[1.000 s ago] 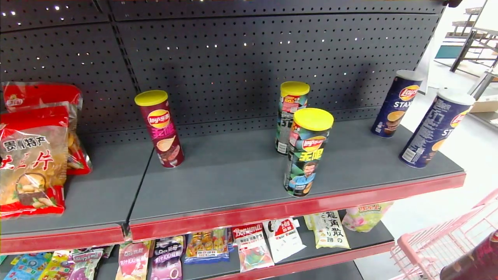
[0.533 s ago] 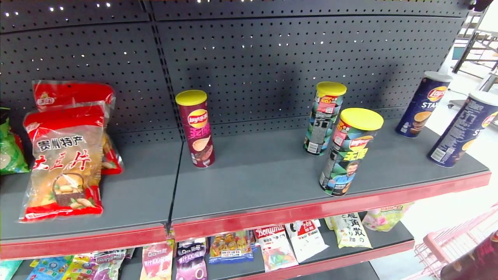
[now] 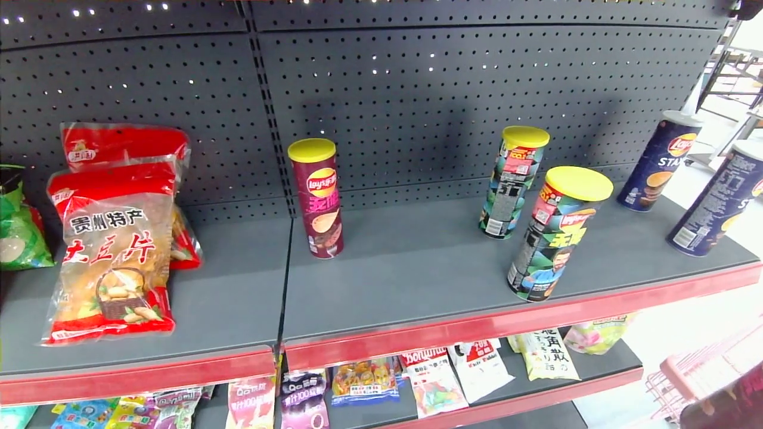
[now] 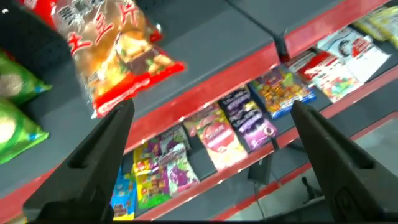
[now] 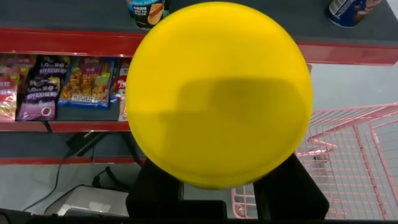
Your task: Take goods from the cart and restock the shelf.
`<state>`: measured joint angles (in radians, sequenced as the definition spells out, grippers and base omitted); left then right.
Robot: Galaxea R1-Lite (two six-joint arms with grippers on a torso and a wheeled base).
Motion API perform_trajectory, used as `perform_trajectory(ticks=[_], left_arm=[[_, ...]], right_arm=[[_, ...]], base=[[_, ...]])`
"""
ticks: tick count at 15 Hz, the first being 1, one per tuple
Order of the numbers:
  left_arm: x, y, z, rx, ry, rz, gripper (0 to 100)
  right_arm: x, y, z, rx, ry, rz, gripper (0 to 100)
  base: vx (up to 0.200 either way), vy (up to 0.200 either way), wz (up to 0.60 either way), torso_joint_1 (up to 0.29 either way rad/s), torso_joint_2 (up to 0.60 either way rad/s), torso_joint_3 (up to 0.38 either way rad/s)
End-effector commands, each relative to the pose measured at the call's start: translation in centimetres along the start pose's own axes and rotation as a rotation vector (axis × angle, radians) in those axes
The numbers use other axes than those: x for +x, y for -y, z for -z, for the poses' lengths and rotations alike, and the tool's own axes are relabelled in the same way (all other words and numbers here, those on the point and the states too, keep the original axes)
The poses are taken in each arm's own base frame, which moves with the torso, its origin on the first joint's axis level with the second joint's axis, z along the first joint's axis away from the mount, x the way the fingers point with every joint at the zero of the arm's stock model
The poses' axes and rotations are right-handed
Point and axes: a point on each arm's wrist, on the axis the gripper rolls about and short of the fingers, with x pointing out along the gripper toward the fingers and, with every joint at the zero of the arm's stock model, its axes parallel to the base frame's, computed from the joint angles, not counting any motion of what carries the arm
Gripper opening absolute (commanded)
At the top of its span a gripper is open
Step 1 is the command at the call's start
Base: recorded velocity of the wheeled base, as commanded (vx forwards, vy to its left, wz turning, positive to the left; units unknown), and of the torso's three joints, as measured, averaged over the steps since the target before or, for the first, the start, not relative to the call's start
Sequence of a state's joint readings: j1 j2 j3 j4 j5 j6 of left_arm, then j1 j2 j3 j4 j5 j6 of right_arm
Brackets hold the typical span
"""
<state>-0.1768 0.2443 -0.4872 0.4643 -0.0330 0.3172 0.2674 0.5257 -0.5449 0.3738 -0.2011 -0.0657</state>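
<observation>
Faces the grey shelf point(image 3: 417, 280), pink cart point(image 5: 354, 155) low off its right end. Holds a yellow-lidded chip can point(image 5: 217, 93) in the right end effector point(image 5: 225, 190), closed round its body, out before the shelf's red edge. Probably light, stiff but dentable, slick-sided: best gripped mid-body, not by the lid. Carries the left end effector point(image 4: 214, 155) spread wide and empty before the shelf's left part.

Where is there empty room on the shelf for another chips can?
The held can fits best on the bare shelf between the maroon can and the two green cans. Also free: between the red snack bags and the maroon can. Crowded: the right end, by the navy cans.
</observation>
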Motion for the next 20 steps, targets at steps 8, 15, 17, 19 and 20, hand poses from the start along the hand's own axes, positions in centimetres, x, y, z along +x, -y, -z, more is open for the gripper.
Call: perform_trajectory(ticks=[8, 15, 17, 19, 20], left_arm=[[19.7, -2.5, -7.7, -0.069, -0.079, 0.081, 100], [29.0, -0.1, -11.5, -0.269, -0.099, 0.288, 100], [30.3, -0.1, -11.9, -0.273, -0.087, 0.292, 100], [31.9, 0.1, -12.0, -0.271, -0.085, 0.289, 100], [32.7, 0.2, -12.1, -0.270, -0.073, 0.282, 100]], right_arm=[[-1.3, 0.2, -0.4, 0.001, 0.154, -0.015, 0], [-1.1, 0.1, 0.1, -0.001, 0.143, -0.027, 0], [-1.1, 0.1, 0.1, 0.004, 0.143, -0.027, 0], [-1.1, 0.1, 0.1, 0.009, 0.140, -0.030, 0], [-1.1, 0.1, 0.1, 0.012, 0.139, -0.028, 0]], base=[[0.000, 0.000, 0.00, 0.000, 0.00, 0.000], [0.000, 0.000, 0.00, 0.000, 0.00, 0.000], [0.000, 0.000, 0.00, 0.000, 0.00, 0.000], [0.000, 0.000, 0.00, 0.000, 0.00, 0.000], [0.000, 0.000, 0.00, 0.000, 0.00, 0.000]])
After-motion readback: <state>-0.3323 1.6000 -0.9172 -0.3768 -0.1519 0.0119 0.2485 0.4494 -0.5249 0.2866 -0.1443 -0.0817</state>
